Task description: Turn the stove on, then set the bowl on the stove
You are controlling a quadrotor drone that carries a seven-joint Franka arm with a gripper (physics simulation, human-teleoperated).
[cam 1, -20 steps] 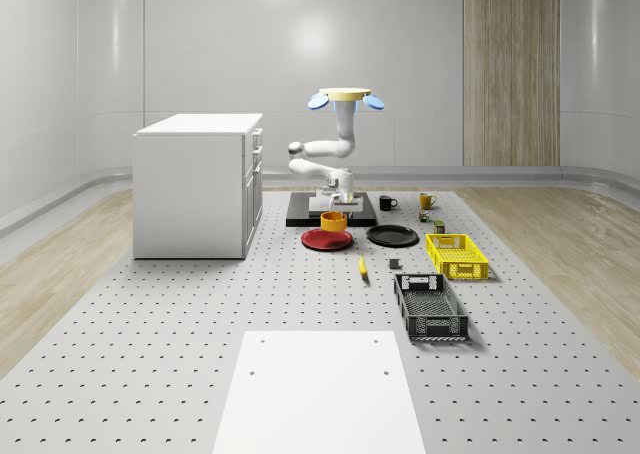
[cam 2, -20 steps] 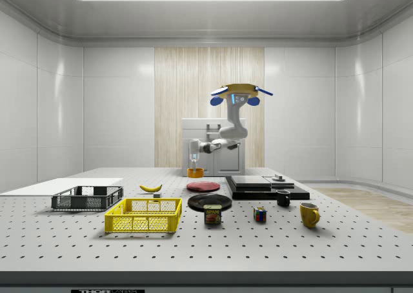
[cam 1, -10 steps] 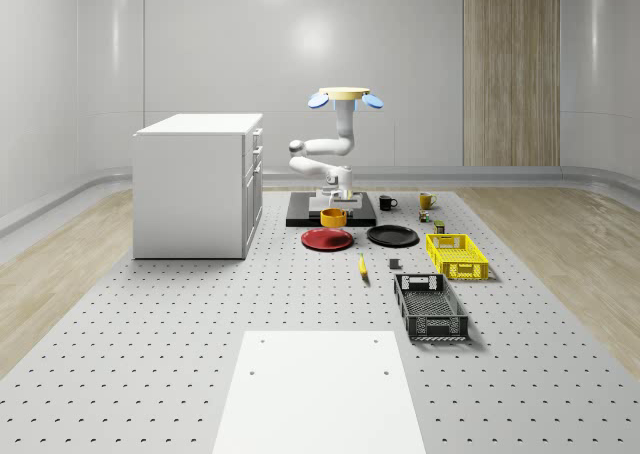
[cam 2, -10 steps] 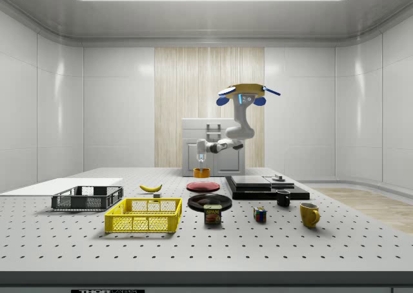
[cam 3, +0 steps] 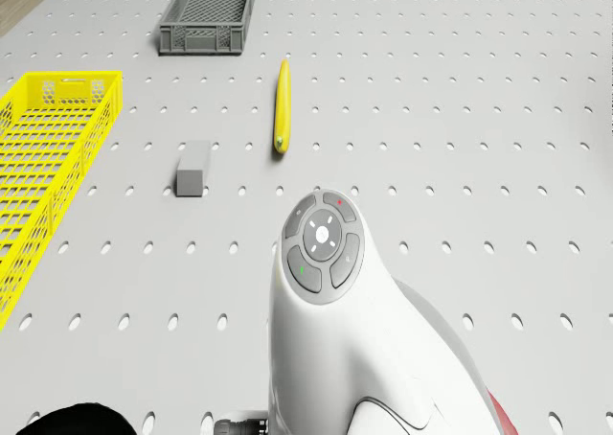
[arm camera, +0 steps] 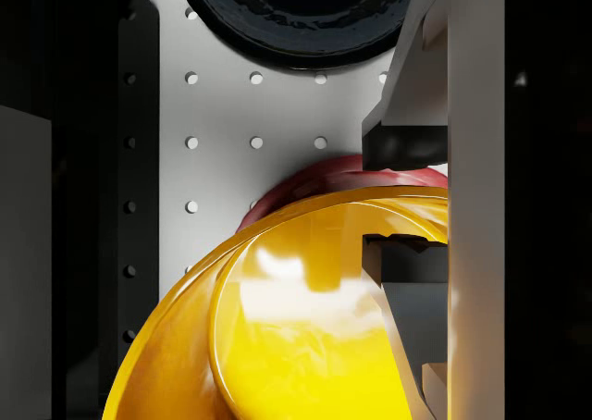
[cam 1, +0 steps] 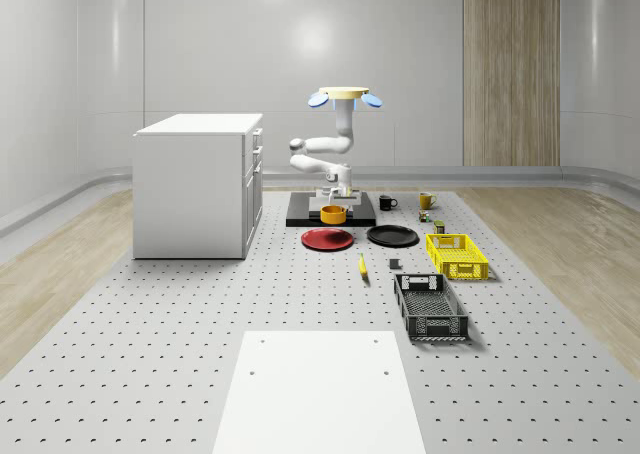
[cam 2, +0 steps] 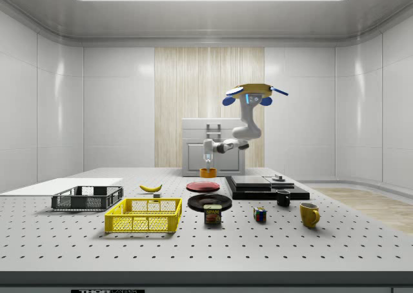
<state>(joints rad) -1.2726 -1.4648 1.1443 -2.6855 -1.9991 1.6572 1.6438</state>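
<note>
From my whole-scene view, nearest is the grey crate (cam 1: pixel 430 307) at lower right, then the yellow basket (cam 1: pixel 456 255) and the banana (cam 1: pixel 362 265) on the bench (cam 1: pixel 150 374). Past them, mid-frame, sit the red plate (cam 1: pixel 327 239) and the black plate (cam 1: pixel 392 236). Just behind the red plate I see the end effector (cam 1: pixel 336 202) clamped on the rim of the yellow bowl (cam 1: pixel 333 214), held clear of the bench at the stove's (cam 1: pixel 300 217) near edge. The drone (cam 1: pixel 345 97) hovers above the stove, upper centre.
</note>
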